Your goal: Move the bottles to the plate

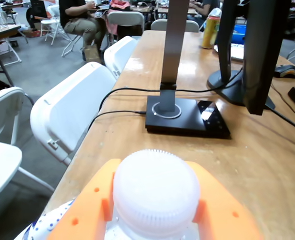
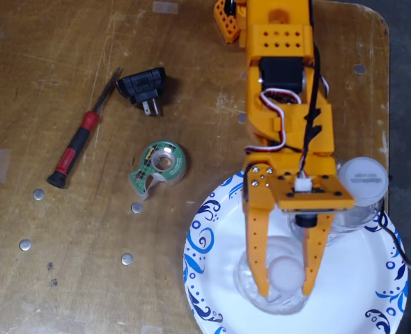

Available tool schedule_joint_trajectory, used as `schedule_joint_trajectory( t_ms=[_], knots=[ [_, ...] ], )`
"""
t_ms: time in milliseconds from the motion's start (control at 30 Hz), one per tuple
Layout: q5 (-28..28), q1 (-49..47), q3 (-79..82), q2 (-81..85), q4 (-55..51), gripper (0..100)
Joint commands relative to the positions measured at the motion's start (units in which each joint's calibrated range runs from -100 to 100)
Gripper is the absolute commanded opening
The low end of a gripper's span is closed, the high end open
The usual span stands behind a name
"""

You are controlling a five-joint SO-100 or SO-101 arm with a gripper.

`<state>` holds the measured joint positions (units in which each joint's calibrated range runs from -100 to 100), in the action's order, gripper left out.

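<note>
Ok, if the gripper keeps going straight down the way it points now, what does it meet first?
The gripper already straddles a bottle standing over the plate; going down, its palm would probably meet the cap first.

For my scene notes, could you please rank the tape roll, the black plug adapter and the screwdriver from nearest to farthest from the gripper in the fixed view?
From the gripper:
1. Tape roll, up-left, beside the plate.
2. Black plug adapter, farther up.
3. Screwdriver, far left.
</note>
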<state>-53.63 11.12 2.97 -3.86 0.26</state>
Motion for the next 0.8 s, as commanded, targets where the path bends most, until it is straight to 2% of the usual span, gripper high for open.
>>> schedule_joint_trajectory(
  t_ms=[0, 400, 767],
  knots=[
    [0.16, 0.79, 4.78, 8.33, 0.01, 8],
    [0.01, 3.27, 12.62, 11.62, 1.22, 9],
    [0.16, 5.97, 23.88, 11.53, 17.76, 9]
  ],
)
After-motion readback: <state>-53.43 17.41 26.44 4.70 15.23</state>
